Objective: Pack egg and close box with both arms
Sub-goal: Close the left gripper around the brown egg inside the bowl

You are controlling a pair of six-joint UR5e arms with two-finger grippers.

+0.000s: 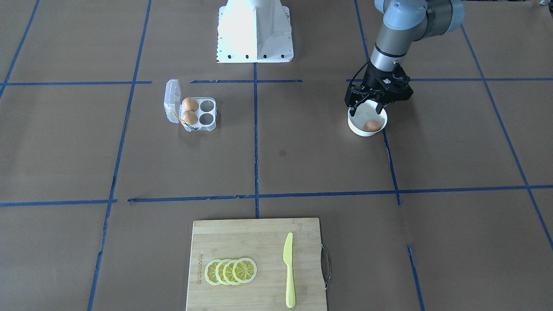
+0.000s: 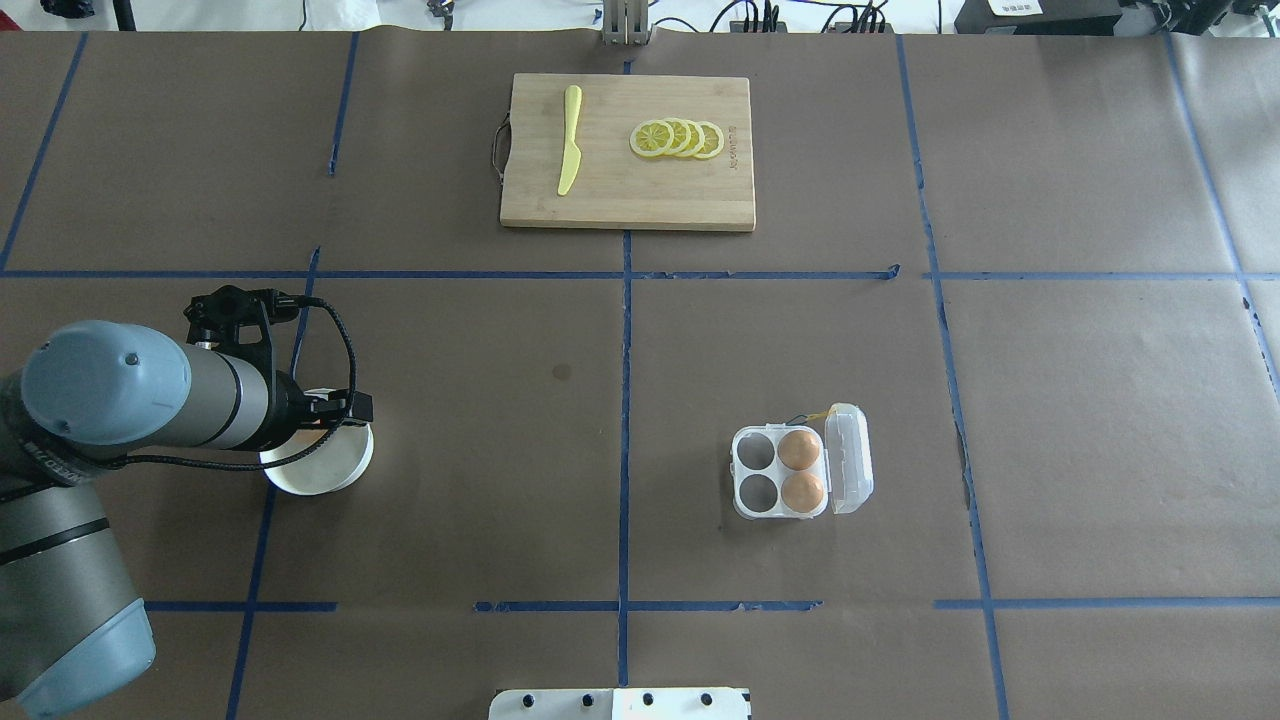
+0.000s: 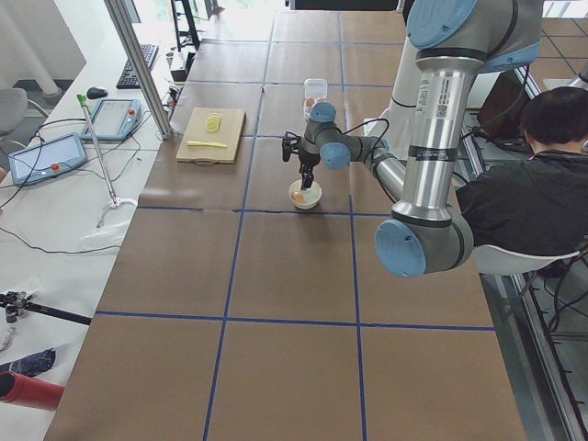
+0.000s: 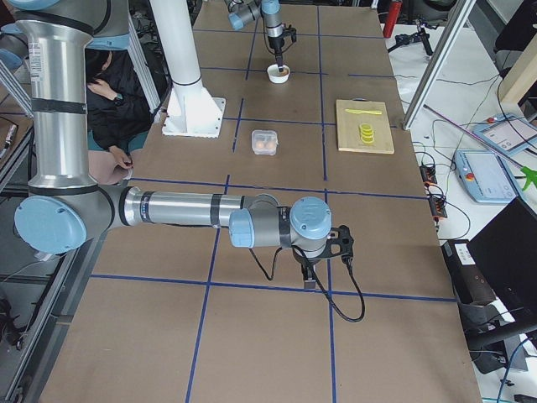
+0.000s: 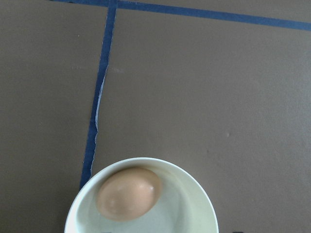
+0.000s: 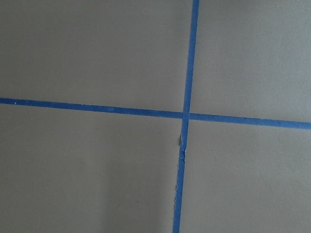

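One orange-brown egg (image 1: 371, 125) lies in a round white bowl (image 1: 356, 129). It also shows in the left wrist view (image 5: 129, 192). My left gripper (image 1: 366, 111) hangs just above the bowl's far rim, open and empty. The clear box (image 1: 206, 123) stands apart from it with its lid (image 1: 172, 100) swung open. Two more eggs (image 1: 190, 104) (image 1: 189, 117) fill the cells next to the lid, and the other two cells are empty. My right gripper (image 4: 309, 279) shows only in the exterior right view, low over bare table; it looks empty, but I cannot tell whether it is open.
A wooden cutting board (image 1: 242, 242) with lemon slices (image 1: 231, 271) and a yellow knife (image 1: 288, 270) lies at the operators' edge. The white pedestal (image 1: 255, 32) stands at the robot's side. A seated person (image 3: 537, 184) is beside the table.
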